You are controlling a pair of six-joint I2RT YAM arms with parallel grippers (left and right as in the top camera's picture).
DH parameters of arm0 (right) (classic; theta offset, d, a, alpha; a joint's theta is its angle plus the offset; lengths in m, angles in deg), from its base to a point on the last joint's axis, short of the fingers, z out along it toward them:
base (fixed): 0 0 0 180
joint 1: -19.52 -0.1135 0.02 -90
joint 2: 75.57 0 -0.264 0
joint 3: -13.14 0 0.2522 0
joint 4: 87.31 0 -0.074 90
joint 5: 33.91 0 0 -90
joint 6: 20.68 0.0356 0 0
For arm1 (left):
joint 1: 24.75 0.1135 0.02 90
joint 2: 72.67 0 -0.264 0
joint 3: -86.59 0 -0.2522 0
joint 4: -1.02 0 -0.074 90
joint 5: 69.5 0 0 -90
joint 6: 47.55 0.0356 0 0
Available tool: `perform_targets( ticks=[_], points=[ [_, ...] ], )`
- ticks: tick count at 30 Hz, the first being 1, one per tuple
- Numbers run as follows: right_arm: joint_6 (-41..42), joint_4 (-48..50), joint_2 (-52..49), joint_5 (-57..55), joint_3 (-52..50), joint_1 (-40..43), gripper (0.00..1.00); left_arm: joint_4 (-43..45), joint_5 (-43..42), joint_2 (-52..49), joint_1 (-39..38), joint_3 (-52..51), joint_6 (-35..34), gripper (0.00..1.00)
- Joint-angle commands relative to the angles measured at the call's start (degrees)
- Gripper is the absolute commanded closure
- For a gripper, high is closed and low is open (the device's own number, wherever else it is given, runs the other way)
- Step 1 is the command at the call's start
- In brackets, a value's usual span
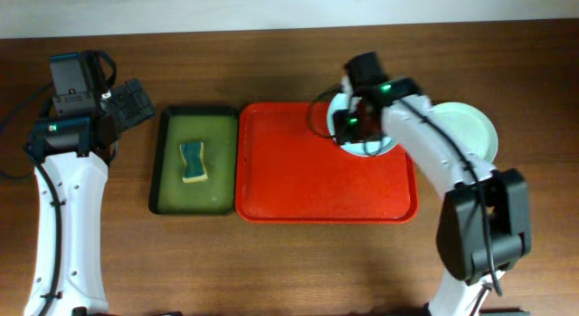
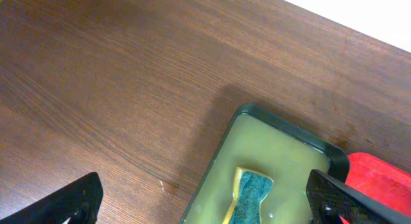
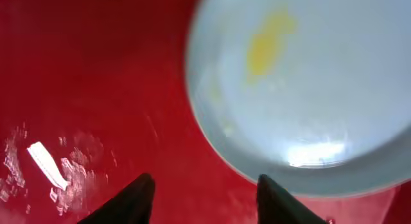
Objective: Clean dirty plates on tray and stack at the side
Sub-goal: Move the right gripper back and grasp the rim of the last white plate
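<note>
A pale blue plate [image 1: 378,145] with a yellow smear [image 3: 268,43] lies on the red tray [image 1: 308,171] at its back right corner; it fills the upper right of the right wrist view [image 3: 308,89]. My right gripper [image 1: 351,124] is open and empty, low over the tray at the plate's left rim, its fingertips [image 3: 205,195] over bare red tray. A pale mint-green plate [image 1: 470,130] lies on the table right of the tray. My left gripper [image 2: 205,201] is open and empty, high over the table just left of the green basin.
A green basin [image 1: 193,159] with a dark rim stands left of the tray with a yellow and teal sponge [image 1: 194,162] in it; the sponge also shows in the left wrist view [image 2: 247,198]. Wet glints mark the tray floor [image 3: 48,163].
</note>
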Motion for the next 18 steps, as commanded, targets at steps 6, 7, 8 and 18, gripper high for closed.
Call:
perform_targets(
  ticks=[6, 7, 8, 18],
  points=[
    [-0.8, 8.9, -3.0, -15.8, 0.8, -6.1, 0.54, 0.0, 0.4, 0.2, 0.0, -0.2, -0.5, 0.01],
    [-0.8, 10.3, -4.4, -15.8, 0.8, -6.0, 0.54, 0.0, 0.4, 0.2, 0.0, -0.2, -0.5, 0.01],
    [-0.8, 11.2, -5.6, -15.8, 0.8, -6.0, 0.54, 0.0, 0.4, 0.2, 0.0, -0.2, -0.5, 0.01],
    [5.7, 14.2, -11.9, -14.7, 0.8, -6.0, 0.86, 0.0, 0.4, 0.2, 0.0, -0.2, -0.5, 0.01]
  ],
)
